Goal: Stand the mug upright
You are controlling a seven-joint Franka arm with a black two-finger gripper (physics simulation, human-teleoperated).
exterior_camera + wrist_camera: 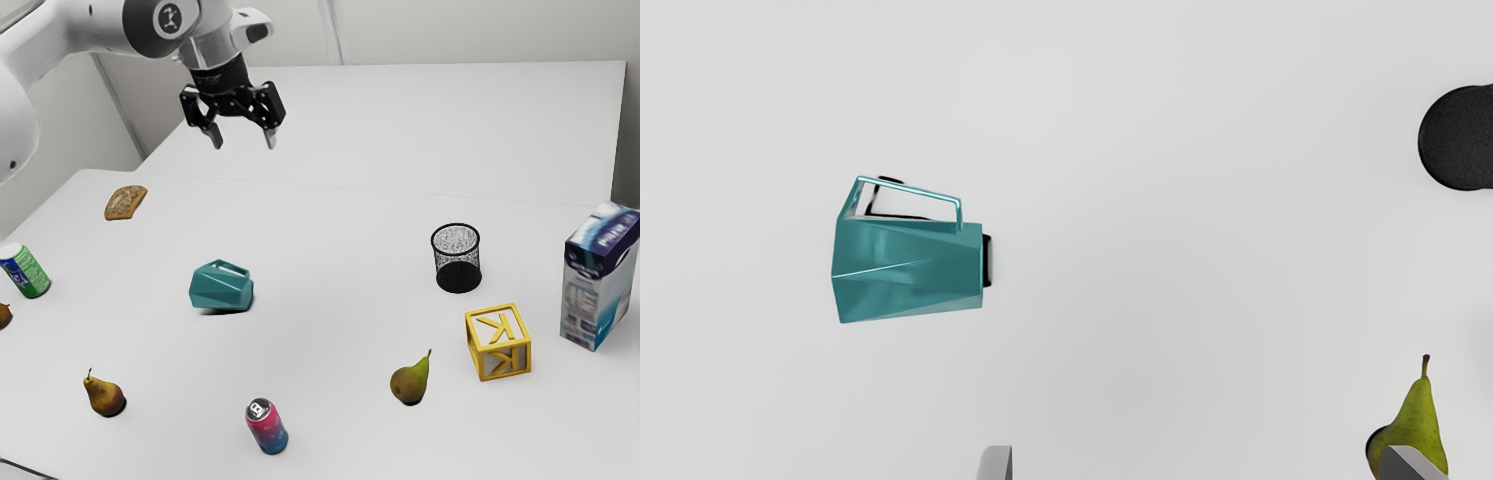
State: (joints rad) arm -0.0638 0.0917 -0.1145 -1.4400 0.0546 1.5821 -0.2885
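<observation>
Holding our gripper [244, 142] above the table [330, 350], jaws released and apart, we locate the mug [215, 292] on its side, with working room between it and the table edges. Farther out sit the can [268, 430], green pear [409, 382], mesh basket [458, 275] and carton [590, 295].

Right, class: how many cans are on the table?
2: the green can at the exterior view's left edge, and the pink-and-blue can near its bottom edge, below the mug.

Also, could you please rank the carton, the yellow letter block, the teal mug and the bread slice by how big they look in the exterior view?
Largest to smallest:
carton
yellow letter block
teal mug
bread slice
</observation>
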